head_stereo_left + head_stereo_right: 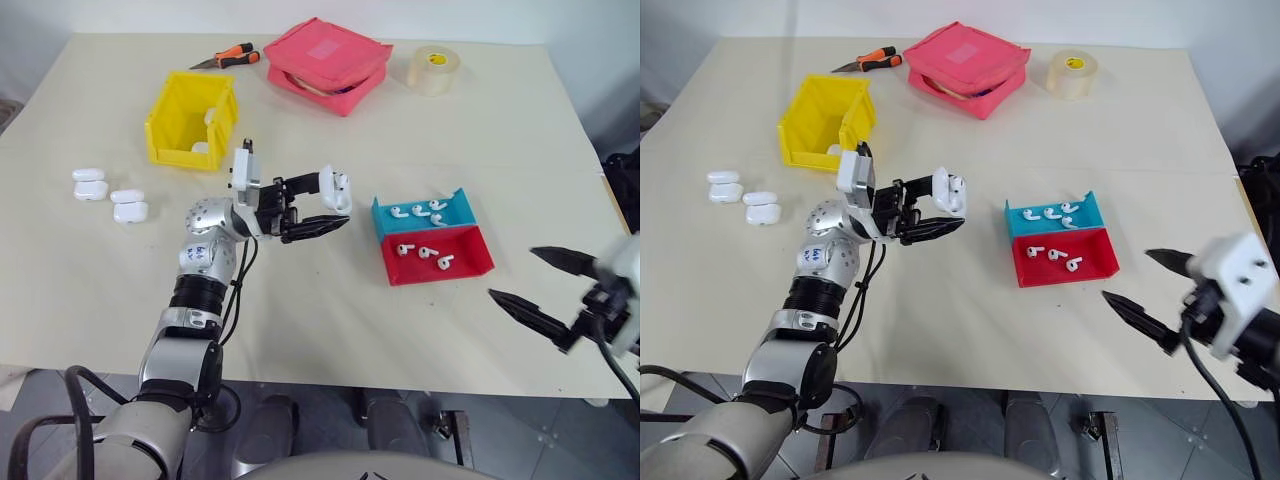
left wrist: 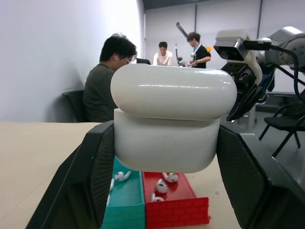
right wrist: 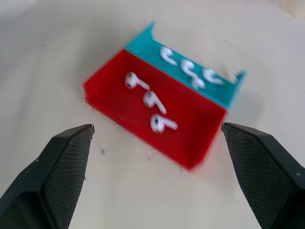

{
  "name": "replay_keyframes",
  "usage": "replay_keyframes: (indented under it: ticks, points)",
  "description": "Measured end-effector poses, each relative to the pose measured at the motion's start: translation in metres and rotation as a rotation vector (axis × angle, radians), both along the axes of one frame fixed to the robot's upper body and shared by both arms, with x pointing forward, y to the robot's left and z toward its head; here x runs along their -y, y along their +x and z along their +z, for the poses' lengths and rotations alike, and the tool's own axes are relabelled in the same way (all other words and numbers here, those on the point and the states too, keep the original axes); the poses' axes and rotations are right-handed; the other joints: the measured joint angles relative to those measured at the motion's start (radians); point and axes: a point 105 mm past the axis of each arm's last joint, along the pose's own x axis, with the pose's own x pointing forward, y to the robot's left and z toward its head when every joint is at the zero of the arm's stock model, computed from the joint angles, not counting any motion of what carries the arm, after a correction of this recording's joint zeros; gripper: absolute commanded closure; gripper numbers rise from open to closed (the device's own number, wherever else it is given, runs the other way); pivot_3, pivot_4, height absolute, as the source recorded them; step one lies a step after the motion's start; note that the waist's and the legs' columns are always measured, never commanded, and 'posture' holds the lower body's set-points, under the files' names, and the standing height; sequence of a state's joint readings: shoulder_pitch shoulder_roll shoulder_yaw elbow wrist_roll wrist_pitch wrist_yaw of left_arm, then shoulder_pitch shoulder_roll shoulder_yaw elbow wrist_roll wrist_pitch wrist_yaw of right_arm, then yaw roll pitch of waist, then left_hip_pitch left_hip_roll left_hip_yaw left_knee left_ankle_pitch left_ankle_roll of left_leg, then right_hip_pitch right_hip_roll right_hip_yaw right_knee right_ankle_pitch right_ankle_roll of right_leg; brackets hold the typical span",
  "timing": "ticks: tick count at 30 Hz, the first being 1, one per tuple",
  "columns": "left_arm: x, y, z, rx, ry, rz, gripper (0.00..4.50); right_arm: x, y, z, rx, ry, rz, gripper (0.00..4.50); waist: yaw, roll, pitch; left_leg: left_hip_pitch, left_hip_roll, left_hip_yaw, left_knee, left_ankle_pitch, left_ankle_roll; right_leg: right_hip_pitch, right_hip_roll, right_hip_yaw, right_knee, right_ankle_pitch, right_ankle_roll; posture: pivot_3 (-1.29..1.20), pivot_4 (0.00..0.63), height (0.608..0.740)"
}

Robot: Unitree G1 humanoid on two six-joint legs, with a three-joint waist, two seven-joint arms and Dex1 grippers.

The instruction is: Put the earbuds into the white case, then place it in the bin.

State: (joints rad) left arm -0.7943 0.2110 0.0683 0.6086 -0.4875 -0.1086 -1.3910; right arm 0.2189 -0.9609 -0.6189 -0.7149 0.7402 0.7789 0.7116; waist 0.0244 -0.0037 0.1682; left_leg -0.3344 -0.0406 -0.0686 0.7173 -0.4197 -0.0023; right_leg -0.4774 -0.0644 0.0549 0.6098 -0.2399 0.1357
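Holding the glossy white rounded case (image 1: 337, 189) pinched above the table (image 1: 330, 300), the left gripper (image 1: 325, 208) shows, in its wrist view, the lid closed, while the right gripper (image 3: 157, 157) gapes empty over tiny white stemmed earbuds (image 3: 145, 100), risking fumbled picks.

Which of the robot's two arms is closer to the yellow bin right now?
Left. Its tool, holding a white case, hangs above the table just in front of the yellow bin. The right tool is open, far across the table beyond the red and blue tray.
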Motion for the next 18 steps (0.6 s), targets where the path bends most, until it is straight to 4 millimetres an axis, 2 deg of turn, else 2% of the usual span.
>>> replay_keyframes:
  ticks: [2, 5, 8, 10, 13, 18]
  points:
    - [-0.003, 0.001, 0.000, 0.002, -0.001, 0.016, 1.70, -0.007, 0.017, 0.002, -0.010, -0.015, 0.017, 0.19, -0.001, 0.000, 0.000, 0.000, 0.001, 0.000, 0.000, 0.000, 0.000, -0.001, 0.000, 0.000, 0.000, 0.000, 0.000, 0.00, 0.150, 0.740]
    - [-0.007, 0.001, -0.003, -0.003, -0.007, 0.043, 1.70, -0.015, 0.041, 0.005, -0.026, -0.010, 0.030, 0.93, -0.001, 0.000, 0.000, -0.001, 0.002, 0.000, 0.000, 0.000, 0.000, -0.001, -0.001, 0.000, -0.001, 0.000, 0.000, 0.00, 0.150, 0.740]
    - [-0.010, -0.002, -0.009, -0.010, -0.010, 0.066, 1.70, -0.019, 0.061, 0.003, -0.077, -0.067, 0.036, 0.93, -0.001, 0.000, 0.000, -0.002, 0.003, 0.000, 0.000, 0.000, 0.000, -0.002, -0.003, 0.000, -0.001, 0.000, 0.000, 0.00, 0.150, 0.740]
    - [-0.013, -0.004, -0.011, -0.008, -0.010, 0.085, 1.70, -0.020, 0.071, 0.000, -0.112, -0.106, 0.032, 1.24, -0.001, 0.000, 0.000, -0.002, 0.003, -0.001, 0.000, 0.000, 0.000, -0.002, -0.003, -0.001, -0.002, 0.000, 0.000, 0.00, 0.150, 0.740]
    - [-0.018, -0.007, -0.013, -0.003, -0.008, 0.118, 1.70, -0.021, 0.083, -0.001, -0.141, -0.141, 0.030, 2.11, 0.002, 0.000, 0.000, -0.003, 0.002, -0.002, 0.000, 0.000, 0.000, -0.002, -0.004, -0.002, -0.002, 0.000, 0.000, 0.00, 0.150, 0.740]
    - [-0.024, -0.011, -0.014, 0.000, -0.013, 0.156, 1.70, -0.037, 0.104, 0.002, -0.168, -0.178, 0.076, 2.11, -0.002, 0.000, 0.000, -0.003, 0.002, -0.001, 0.000, 0.001, 0.001, -0.002, -0.005, -0.003, -0.003, 0.000, 0.000, 0.00, 0.150, 0.740]
